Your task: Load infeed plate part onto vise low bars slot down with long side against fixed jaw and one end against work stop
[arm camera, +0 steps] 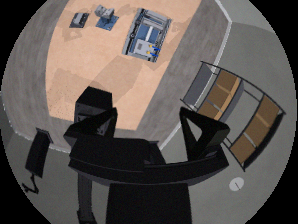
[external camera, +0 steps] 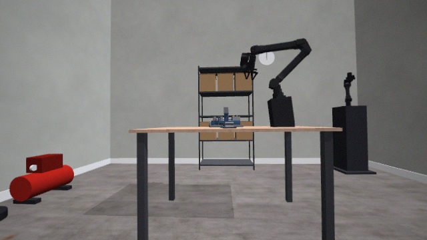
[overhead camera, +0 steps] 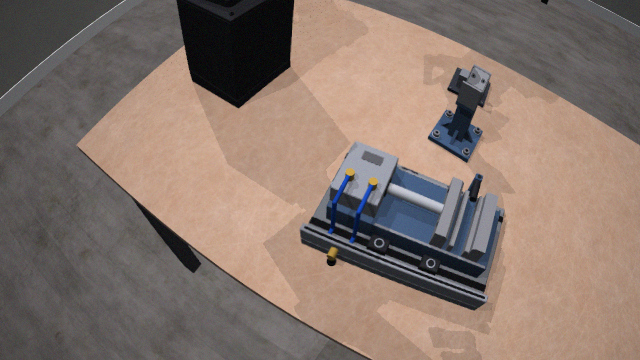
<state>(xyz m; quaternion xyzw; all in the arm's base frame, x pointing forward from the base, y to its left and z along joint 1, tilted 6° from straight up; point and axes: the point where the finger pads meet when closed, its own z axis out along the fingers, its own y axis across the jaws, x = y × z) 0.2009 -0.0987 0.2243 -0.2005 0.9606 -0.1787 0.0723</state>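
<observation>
Progress: only start, I judge. Part is on infeed plate, approx 11 o'clock in wrist view, 1 o'clock in top. Gripper is spread, nothing between fingers, high above tabletop. Vise, 4 o'clock in top view, open w/o part. Left: pick, slot down, seat, push vs. fixed jaw + work stop, release, clear.

Views: wrist shows plate apart from V-block; top has it partly hidden, no gripper. Ext. gives arm height; slot unclear.
</observation>
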